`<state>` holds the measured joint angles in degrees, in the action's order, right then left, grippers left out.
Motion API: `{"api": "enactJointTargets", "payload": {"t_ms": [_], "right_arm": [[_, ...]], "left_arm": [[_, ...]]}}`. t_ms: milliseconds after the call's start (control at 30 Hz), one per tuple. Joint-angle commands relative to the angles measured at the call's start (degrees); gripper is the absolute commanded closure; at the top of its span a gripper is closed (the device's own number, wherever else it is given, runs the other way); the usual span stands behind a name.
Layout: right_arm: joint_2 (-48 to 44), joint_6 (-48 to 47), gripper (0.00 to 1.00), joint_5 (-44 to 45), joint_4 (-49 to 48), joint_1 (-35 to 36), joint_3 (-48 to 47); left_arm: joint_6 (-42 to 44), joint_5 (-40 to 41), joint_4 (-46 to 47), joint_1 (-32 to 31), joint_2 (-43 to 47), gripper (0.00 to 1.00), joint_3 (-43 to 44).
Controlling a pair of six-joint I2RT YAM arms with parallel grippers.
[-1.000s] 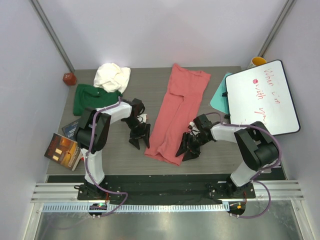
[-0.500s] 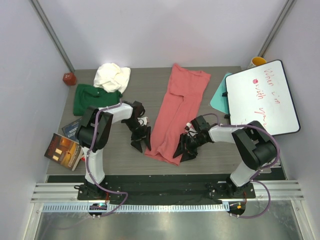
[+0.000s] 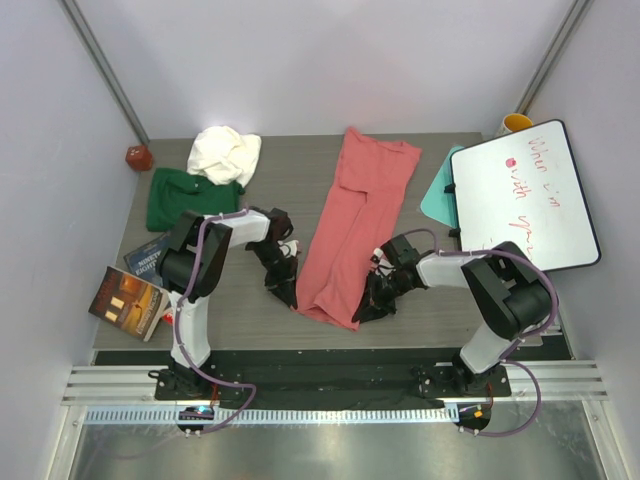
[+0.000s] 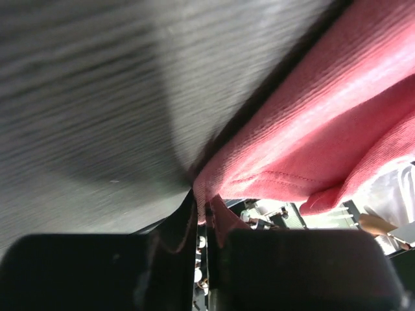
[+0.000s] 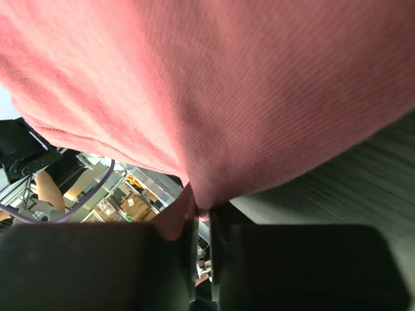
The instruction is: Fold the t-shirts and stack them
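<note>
both grippers have just shut. a second ago the left gripper [image 3: 283,290] and the right gripper [image 3: 372,303] stood spread on either side of the near hem of the salmon-pink t-shirt [image 3: 352,215]. now each has slid in and clamped on the cloth. the wrist views bear this out: a pinch of pink fabric sits between the jaws on each side, the left at the near-left corner, the right at the near-right corner.

the shirt lies as a long strip down the middle of the table [image 3: 240,310], collar end far, hem near. with both corners held, the likely next step is to lift the hem and carry it to the far end, halving the strip.

the dark green t-shirt [image 3: 180,200] and the cream-white t-shirt [image 3: 224,152] sit crumpled at the far left, touching each other and not yet folded. two books [image 3: 130,292] lie at the near left. on the right, the whiteboard [image 3: 522,195] and a teal sheet [image 3: 438,200] under its edge lie just beside the shirt's far end. that crowds the fold's landing spot.
</note>
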<state>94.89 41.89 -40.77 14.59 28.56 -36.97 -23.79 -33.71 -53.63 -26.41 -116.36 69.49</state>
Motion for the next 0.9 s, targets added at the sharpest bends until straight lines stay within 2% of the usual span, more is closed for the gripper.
{"api": "enactJointTargets", "payload": {"t_ms": [0, 33, 233, 367, 500, 867], "right_arm": [[1.7, -2.0, 0.94, 9.3, 0.7, 0.6, 1.2], [1.5, -2.3, 0.99, 9.3, 1.2, 0.6, 0.3], [-5.0, -2.3, 0.99, 10.4, 7.6, 0.6, -6.0], [-8.5, -3.1, 0.99, 11.2, 13.8, 0.6, -9.1], [-10.2, -3.2, 0.99, 12.4, 15.7, 0.6, -12.1], [-5.9, -7.9, 0.99, 18.1, 22.4, -0.4, -26.1]], "left_arm": [[1.4, 6.8, 9.2, -0.6, -2.6, 0.98, -1.2], [1.3, 7.0, 9.0, -0.7, -2.4, 1.00, -0.9], [0.9, 7.4, 4.7, -0.7, 2.8, 1.00, 2.0], [0.6, 11.2, 1.2, -0.7, 6.7, 1.00, 5.4], [0.2, 14.5, -0.9, -0.6, 8.3, 1.00, 10.3], [0.4, 17.5, -6.1, 1.3, -0.4, 1.00, 34.7]]}}
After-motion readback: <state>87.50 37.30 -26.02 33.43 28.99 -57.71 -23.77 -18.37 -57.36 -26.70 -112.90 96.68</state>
